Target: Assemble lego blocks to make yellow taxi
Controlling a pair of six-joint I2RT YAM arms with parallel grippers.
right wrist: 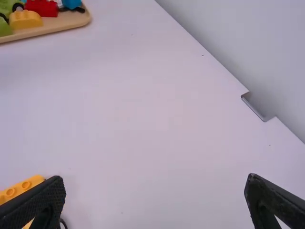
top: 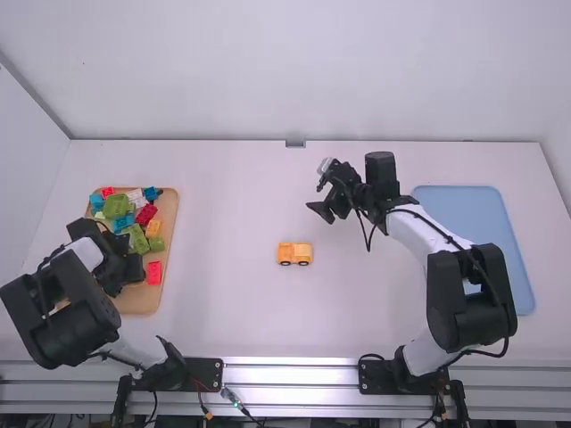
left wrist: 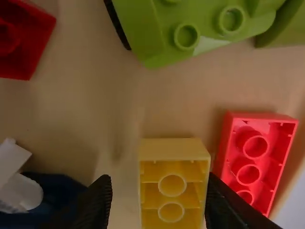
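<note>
White side wall [top: 27, 143] at far left, meeting the white back wall [top: 303, 71] in a corner. Wooden tray [top: 134, 306] sits on the left of the white counter [top: 232, 205], holding mixed blocks [top: 116, 207] in green, red, blue, white and yellow. Left tool [top: 132, 267] is over the tray's near part; in the left wrist view its fingers are apart, with a yellow brick [left wrist: 172, 148] between them, hollow side showing. Red brick [left wrist: 252, 157] lies just beside it, hollow side also showing.

Mid-counter, a small yellow vehicle [top: 294, 254] stands near the middle. Small metal fitting [top: 295, 144] at the counter's back edge; silver metal rail [top: 294, 374] runs along the front, both arm bases on it.

Right tool [top: 319, 198] is above the counter, beyond and to the right of the vehicle, fingers wide apart, nothing between them. Light blue tray [top: 451, 198] lies flat at right, partly behind the right arm. White side wall closes the right side.
</note>
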